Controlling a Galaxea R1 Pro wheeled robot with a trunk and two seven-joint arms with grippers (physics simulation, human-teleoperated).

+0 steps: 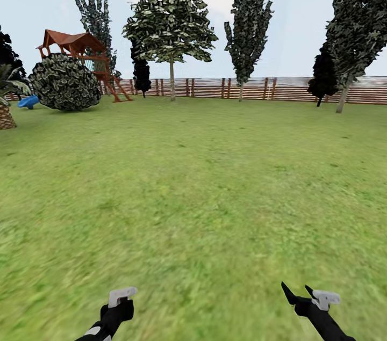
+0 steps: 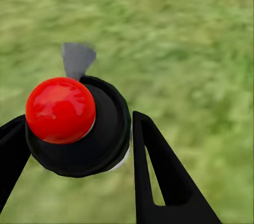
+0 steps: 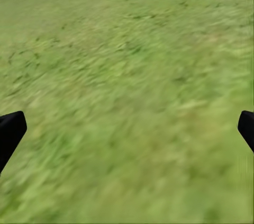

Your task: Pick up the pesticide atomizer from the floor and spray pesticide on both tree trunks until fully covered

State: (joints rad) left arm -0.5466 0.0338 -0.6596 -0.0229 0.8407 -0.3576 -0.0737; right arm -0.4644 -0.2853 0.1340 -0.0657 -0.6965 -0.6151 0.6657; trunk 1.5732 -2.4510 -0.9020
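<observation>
Transit step: left gripper (image 2: 79,144) clamped on black red-capped pesticide atomizer (image 2: 79,123), right gripper (image 3: 127,128) spread empty; next, approach the mottled-trunked trees (image 1: 172,35).

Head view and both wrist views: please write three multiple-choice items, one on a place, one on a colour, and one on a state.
1. Where does the wooden play tower stand in the head view?
A. Far left, behind the round bush
B. Far right, by the fence
C. In the near centre of the lawn

2. Which colour is the ball on the black bottle between the left fingers?
A. Blue
B. White
C. Red

3. How are the right fingers?
A. Shut on a bottle
B. Open, holding nothing
C. Shut on a branch

Answers:
1 A: the play tower rises behind the round bush, at the left end of the fence.
2 C: the ball on the black bottle beside the left fingers is red.
3 B: the right fingers stand wide apart over grass.
</observation>
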